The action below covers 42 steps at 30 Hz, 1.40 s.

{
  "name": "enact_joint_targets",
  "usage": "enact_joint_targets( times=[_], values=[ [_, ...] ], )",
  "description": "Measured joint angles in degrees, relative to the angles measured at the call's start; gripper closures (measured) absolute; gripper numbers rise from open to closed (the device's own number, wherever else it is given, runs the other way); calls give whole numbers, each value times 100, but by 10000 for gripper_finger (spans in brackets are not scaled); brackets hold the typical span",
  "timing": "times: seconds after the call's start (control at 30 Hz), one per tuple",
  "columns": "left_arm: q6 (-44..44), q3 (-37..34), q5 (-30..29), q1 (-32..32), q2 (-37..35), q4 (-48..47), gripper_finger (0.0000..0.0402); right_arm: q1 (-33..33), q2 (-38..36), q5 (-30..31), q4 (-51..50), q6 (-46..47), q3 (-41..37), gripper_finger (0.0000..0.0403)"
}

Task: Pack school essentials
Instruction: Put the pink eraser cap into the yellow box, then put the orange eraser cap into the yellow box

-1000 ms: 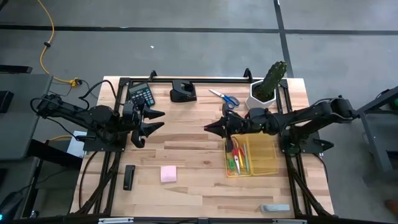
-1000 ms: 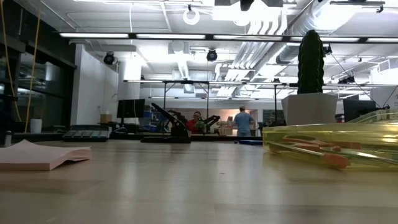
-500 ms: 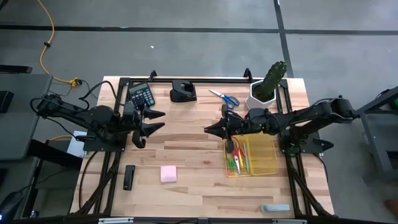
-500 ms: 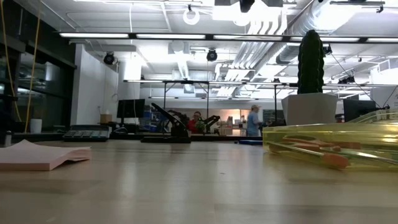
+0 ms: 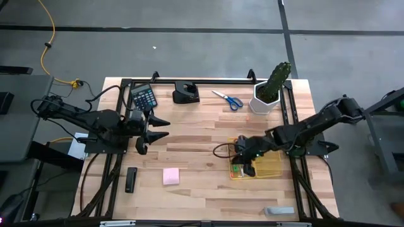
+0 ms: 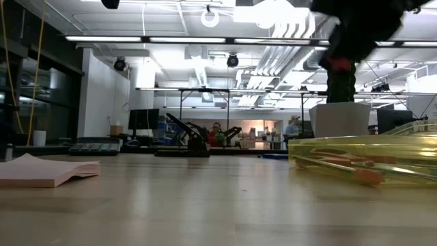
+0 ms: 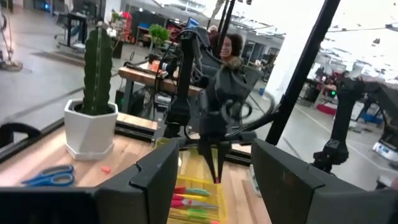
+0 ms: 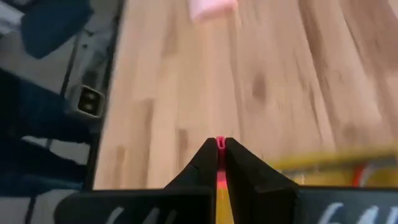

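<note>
The right hand (image 5: 240, 159), clenched on a thin red item, hangs over the yellow tray (image 5: 268, 159), which already holds pens (image 5: 238, 165). Beyond it, the pink sticky pad (image 5: 171, 176) and, farther off, the blue-handled scissors (image 5: 228, 99) remain unpacked on the worktop (image 5: 189, 145). The left hand (image 5: 158, 128) waits, released.

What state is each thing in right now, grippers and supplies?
Left gripper: open, empty, above the wooden table.
Right gripper: shut, pointing down over the tray.
Clear yellow plastic tray: on the table, holding coloured pens.
Blue-handled scissors: lying on the table, outside the tray.
Square pink sticky pad: flat on the table, outside the tray.
</note>
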Motion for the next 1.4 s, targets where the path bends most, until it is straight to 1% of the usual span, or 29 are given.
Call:
enact_joint_targets(
  times=[0.03,0.13,0.2,0.27,0.37,0.53,0.67,0.77,0.83,1.0,1.13,1.17,1.27,1.3,1.4],
  values=[
    [-78,0,0,0,-1,-9,211,70,0,46,13,253,-121,403],
    [-331,0,-5,0,-1,-16,211,229,0,543,-9,872,-475,403],
    [-479,0,-10,0,-1,-3,211,261,0,873,-18,1258,-636,403],
    [-528,0,-12,0,-1,58,211,240,0,1079,-14,1652,-732,403],
    [-524,0,-13,0,-3,113,211,234,0,1218,-1,2060,-830,403],
    [-572,0,-13,0,-1,121,211,262,0,1209,19,2515,-879,403],
    [-629,0,-15,0,-1,131,211,262,0,1239,20,2626,-879,402],
    [-687,0,-15,-2,-1,131,211,262,0,1246,24,2639,-879,389],
    [-736,0,-15,0,-1,129,211,262,0,1246,25,2677,-879,372],
    [-738,0,-15,-2,-1,131,211,262,0,1249,22,2769,-879,315],
    [-708,0,-15,-2,-1,125,211,243,0,1263,16,2404,-879,276],
    [-692,0,-15,-2,-1,118,211,217,-12,1159,10,2364,-879,269],
    [-743,0,-15,-2,-1,120,211,136,-178,554,-36,2104,-879,252],
    [-765,0,-17,0,-1,119,211,125,-266,457,-63,2004,-879,248],
    [-772,0,-16,0,-1,114,211,98,-590,556,-116,1861,-879,245]
  ],
)
